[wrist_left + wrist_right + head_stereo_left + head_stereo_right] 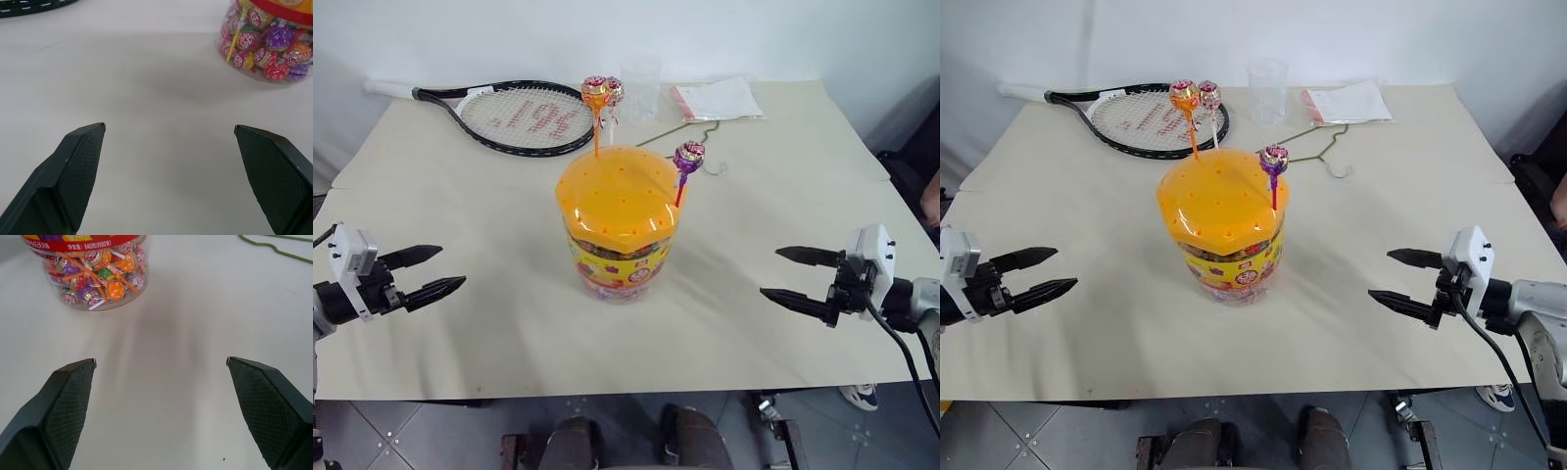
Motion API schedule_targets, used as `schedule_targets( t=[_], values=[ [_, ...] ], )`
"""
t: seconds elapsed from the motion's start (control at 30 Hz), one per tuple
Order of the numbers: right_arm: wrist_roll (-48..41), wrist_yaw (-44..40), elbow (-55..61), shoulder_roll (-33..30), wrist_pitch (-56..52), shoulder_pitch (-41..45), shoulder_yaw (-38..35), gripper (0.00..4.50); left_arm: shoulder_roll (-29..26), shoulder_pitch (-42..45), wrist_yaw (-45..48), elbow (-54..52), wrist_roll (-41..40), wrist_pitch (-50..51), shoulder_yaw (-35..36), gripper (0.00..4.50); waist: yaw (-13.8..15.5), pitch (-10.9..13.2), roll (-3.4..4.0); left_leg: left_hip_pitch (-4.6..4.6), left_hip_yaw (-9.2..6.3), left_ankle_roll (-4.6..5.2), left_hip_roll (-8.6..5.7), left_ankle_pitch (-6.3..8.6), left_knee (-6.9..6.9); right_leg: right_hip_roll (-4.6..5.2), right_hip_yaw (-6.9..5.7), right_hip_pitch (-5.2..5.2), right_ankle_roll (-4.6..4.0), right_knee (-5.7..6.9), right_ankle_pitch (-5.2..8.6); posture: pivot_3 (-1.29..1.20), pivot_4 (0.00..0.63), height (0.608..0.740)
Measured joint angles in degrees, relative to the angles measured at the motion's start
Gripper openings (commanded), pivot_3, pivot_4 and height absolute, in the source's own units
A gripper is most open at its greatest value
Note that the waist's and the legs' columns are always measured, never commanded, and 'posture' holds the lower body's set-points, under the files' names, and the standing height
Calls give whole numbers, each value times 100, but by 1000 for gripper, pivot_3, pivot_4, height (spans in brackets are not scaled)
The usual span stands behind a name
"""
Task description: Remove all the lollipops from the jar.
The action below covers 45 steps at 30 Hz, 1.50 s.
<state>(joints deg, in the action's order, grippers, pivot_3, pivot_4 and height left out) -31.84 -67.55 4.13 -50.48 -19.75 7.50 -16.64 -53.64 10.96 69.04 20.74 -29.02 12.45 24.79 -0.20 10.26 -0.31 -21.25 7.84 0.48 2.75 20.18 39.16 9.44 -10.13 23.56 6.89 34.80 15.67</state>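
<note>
Both grippers, left [437,271] and right [781,274], gape empty.

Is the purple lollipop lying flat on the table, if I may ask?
No, the purple lollipop stands upright, its stick stuck in the jar lid.

The pinkish lollipop [614,91] stands half hidden behind the orange one [594,90]. The jar [266,41] is cut off by the edge in both wrist views, its lid out of frame. At the right edge a person's hand [931,199] and a shoe [863,396] are partly cropped. The jar's label print is too small to read in both eye views.
</note>
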Motion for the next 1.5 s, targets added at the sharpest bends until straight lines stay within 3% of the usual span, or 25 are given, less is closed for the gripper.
schedule_targets(
  t=[0.5, 0.77, 1.0, 1.3, 1.5],
  values=[
    [-145, 67, 301, -1, 50, -64, -228, 4481, -89, 554, -64, -308, -256, 606, 38, 4500, 17, 0, -1, 4, 11, 0, 0, 0, 0, -1, 14, 6, 0, 8, 0, 0, 150, 740],
    [-664, 107, 907, -130, -403, -138, -764, 4481, -182, 1715, 59, -718, -357, 984, -293, 4500, 18, -1, -1, 6, 16, 0, -1, 0, 3, -3, 19, 6, 1, 11, 0, 0, 150, 740],
    [-1209, 480, 1554, -189, -870, -187, -1368, 4481, 361, 3755, 380, -696, -421, 1304, -1312, 4500, 106, 3, -12, 6, 22, 1, -2, 0, 16, -5, 26, 6, 2, 18, -1, 0, 150, 740],
    [-1495, 971, 1864, -188, -1044, -40, -1542, 4481, 1524, 5038, 572, -215, -412, 1497, -2000, 4500, 143, 5, -15, 0, 22, 2, -2, 0, 23, -9, 28, 7, 3, 15, -2, 0, 150, 740],
    [-1526, 1150, 2040, -119, -1036, -203, -1576, 4481, 1779, 5371, 616, -6, -397, 1775, -2191, 4500, 147, 6, -16, 0, 21, 3, -2, 0, 28, -10, 29, 7, 3, 18, -2, 0, 150, 740]
  ],
)
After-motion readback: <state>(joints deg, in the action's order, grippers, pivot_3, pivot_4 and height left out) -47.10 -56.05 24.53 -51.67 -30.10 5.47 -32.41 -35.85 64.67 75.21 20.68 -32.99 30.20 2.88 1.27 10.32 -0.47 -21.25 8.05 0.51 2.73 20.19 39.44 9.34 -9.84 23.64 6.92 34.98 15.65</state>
